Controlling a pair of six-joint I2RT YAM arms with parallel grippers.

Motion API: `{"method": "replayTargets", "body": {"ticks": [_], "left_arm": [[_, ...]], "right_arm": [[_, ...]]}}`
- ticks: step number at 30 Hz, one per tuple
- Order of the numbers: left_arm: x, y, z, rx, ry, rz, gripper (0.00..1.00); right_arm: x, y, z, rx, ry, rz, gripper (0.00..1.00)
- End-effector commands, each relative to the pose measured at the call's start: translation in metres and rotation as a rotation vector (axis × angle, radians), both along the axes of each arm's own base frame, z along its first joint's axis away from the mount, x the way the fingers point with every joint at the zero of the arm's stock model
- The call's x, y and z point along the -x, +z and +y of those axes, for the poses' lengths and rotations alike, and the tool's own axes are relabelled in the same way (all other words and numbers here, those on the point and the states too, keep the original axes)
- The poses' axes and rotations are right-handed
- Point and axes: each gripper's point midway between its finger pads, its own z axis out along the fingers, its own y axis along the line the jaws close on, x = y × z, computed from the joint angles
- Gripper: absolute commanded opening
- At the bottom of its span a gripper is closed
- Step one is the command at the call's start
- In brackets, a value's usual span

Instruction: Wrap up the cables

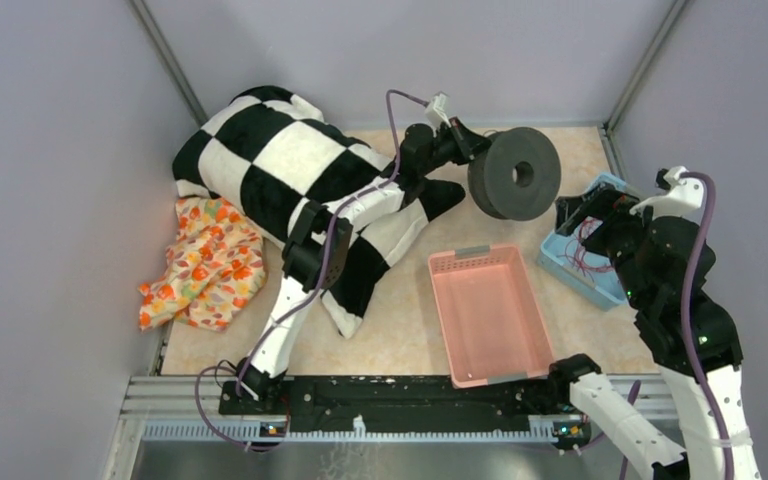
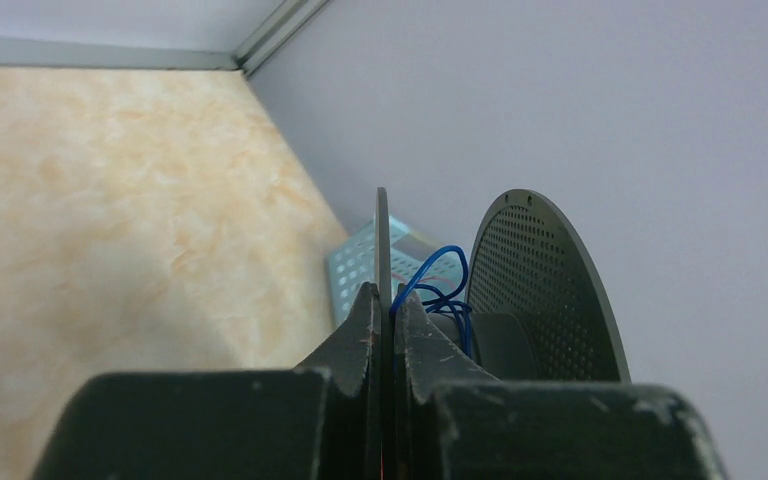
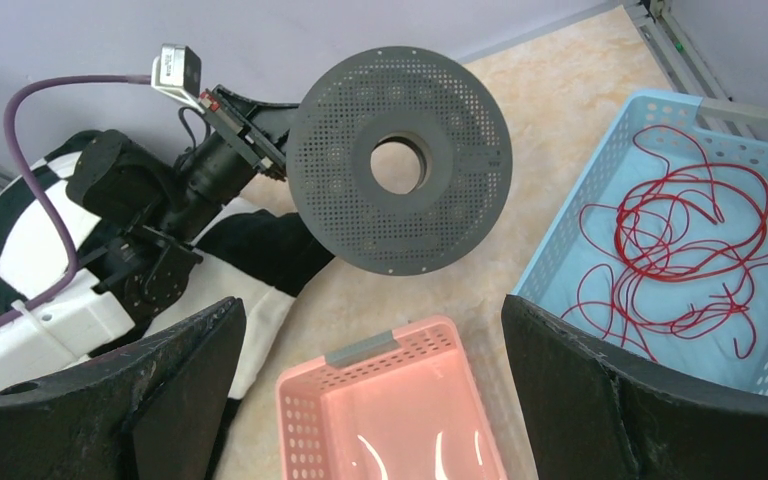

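with the left tool (image 2: 384,296) clamped on 1 flange of the spool (image 3: 440,222) and the right tool (image 3: 372,310) spread wide over the basket (image 3: 572,212) holding the tangled red cable (image 3: 680,235), i'd pinch 1 free end, not the whole tangle.

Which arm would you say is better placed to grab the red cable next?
Probably right: its open claw hovers over the red cable in the blue basket; the left claw grips the spool.
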Motion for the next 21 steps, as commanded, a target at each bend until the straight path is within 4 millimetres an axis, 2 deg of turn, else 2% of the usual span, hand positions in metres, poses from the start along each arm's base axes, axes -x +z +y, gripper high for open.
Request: {"method": "replayTargets", "body": {"ticks": [1,11,13,18,21], "left_arm": [[-0.002,0.070,-0.005,0.202,0.011,-0.128,0.00],[-0.020,0.045,-0.022,0.171,0.050,-0.148,0.00],[-0.022,0.034,-0.026,0.156,0.047,-0.135,0.00],[-0.022,0.007,-0.032,0.104,0.055,-0.110,0.00],[-0.016,-0.001,-0.036,0.088,0.052,-0.116,0.00]], "right_arm": [[0.011,0.013,-0.010,0.001,-0.030,-0.044,0.99],[0.016,0.011,-0.012,-0.006,-0.038,-0.039,0.99],[0.015,0.011,-0.012,-0.005,-0.038,-0.038,0.99],[0.015,0.009,-0.011,-0.004,-0.033,-0.030,0.99],[0.016,0.007,-0.012,-0.004,-0.037,-0.026,0.99]]}}
